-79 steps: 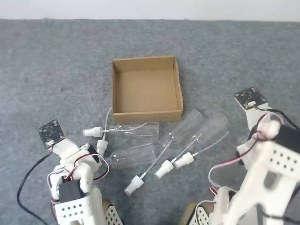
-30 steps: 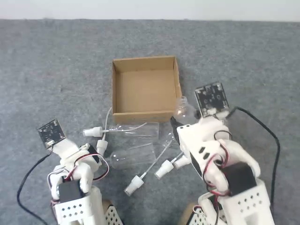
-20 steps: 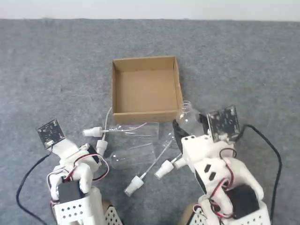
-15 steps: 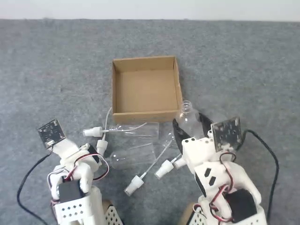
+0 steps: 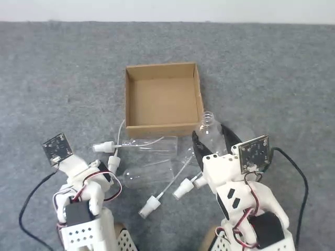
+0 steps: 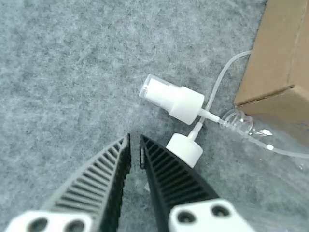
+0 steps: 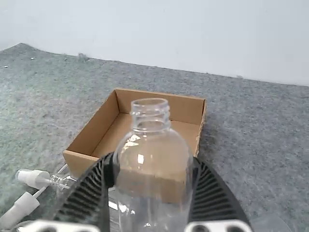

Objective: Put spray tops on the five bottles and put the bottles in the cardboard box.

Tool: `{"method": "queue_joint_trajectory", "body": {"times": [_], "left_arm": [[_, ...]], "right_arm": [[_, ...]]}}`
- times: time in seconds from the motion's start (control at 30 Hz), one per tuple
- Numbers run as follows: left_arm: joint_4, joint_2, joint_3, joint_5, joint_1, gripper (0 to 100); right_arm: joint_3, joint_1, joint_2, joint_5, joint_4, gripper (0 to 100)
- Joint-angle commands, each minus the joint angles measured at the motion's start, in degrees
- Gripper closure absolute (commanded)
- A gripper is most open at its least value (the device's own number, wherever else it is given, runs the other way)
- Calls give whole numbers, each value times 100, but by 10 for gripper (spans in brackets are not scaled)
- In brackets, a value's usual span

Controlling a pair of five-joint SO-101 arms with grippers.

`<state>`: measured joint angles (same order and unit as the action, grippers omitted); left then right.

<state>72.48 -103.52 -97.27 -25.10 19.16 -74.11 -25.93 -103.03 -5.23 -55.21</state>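
1. Bottle, clear, no top fitted, is held upright by R hand, fingers pinched on its sides, just outside cardboard box at the front corner nearest R arm
2. L hand is seen w/ fingers pressed nearly together, nothing between, just beside two spray tops
3. Four lying bottles are seen on counter in front of box, w/ five loose tops nearby
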Motion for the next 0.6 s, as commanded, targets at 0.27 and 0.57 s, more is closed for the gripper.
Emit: {"method": "queue_joint_trajectory", "body": {"times": [0.27,0.57], "left_arm": [[9,-97,75,18,18,966],[-18,-114,119,26,18,963]], "right_arm": [[35,4,-101,-79,110,965],[35,92,-101,-88,101,965]]}}
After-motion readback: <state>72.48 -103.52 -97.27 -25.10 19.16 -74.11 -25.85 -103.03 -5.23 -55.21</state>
